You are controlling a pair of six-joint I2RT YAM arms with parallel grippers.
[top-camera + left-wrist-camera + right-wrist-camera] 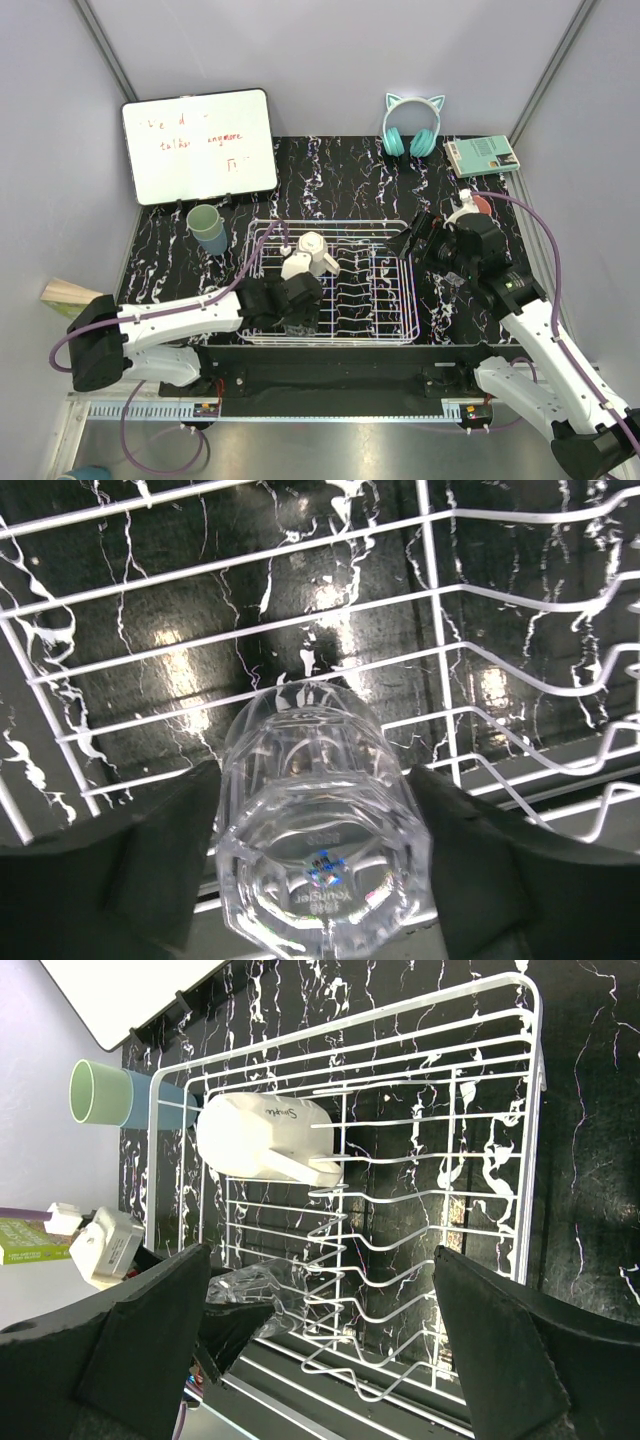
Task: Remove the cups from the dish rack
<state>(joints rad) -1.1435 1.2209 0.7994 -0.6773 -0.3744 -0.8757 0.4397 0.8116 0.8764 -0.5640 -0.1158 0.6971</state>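
Dish rack (385,292) holding mug (308,255), glass (320,850) in left claw (298,316)

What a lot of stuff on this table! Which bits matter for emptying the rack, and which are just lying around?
Part of the job: dish rack; cream mug in it; clear glass held by the left gripper; green and blue cups, stacked beside the rack.

Just lying about: whiteboard; headphones; green book.

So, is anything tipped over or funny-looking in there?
No. The cream mug is standing upside down on the wires of the dish rack. Nothing looks spilled or broken.
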